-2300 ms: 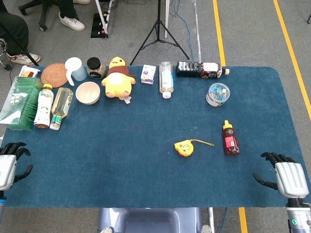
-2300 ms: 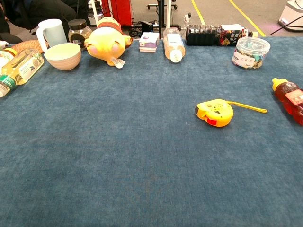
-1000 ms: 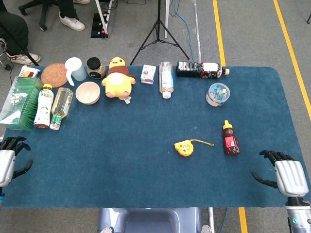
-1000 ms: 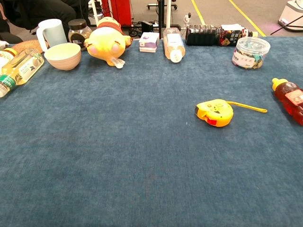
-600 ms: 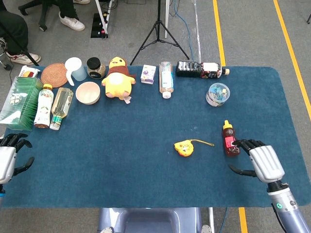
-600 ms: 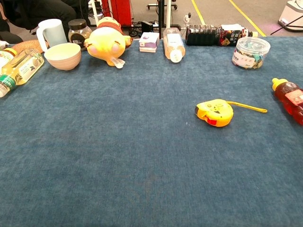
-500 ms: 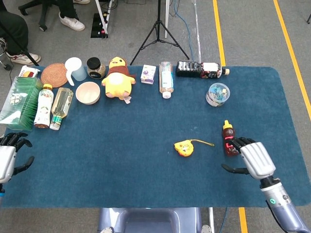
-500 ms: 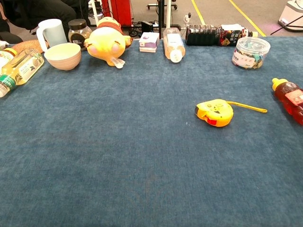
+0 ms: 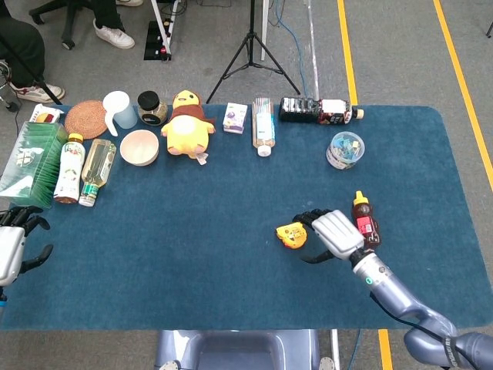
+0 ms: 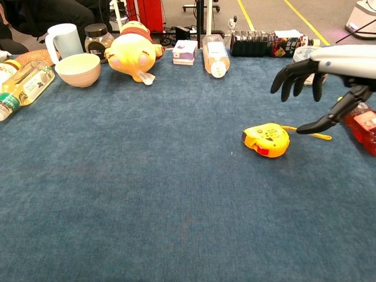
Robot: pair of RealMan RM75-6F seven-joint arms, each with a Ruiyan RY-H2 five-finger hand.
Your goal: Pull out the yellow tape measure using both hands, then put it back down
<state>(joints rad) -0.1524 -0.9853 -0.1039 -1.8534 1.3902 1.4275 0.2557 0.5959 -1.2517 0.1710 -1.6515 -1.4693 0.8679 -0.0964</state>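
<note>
Two hands on show, neither holding anything. The right hand (image 9: 333, 232) hovers right of center in the head view, just beside the yellow tape measure (image 9: 292, 234); in the chest view its fingers (image 10: 295, 73) hang spread wide above and to the right of the case, thumb reaching low toward the short yellow wrist strap sticking out. Not touching, as far as I can tell. The left hand (image 9: 12, 250) sits at the far left edge, fingers apart, close to the green plastic box.

Labels: nothing I can honestly read. The honey bottle (image 9: 363, 222) lying right of the tape measure has a red label, the dark drink bottle (image 9: 318, 109) at the top has a busy red-and-white wrapper, and the two bottles (image 9: 83, 168) at the left have a white label and a greenish one, all too small to make out.

Room-wise, the blue table mat (image 9: 192, 254) is wide open across the center and lower part of the frame. Clutter lines the top edge: plush duck (image 9: 187, 122), bowl (image 9: 139, 146), a clear tub (image 9: 345, 149).
</note>
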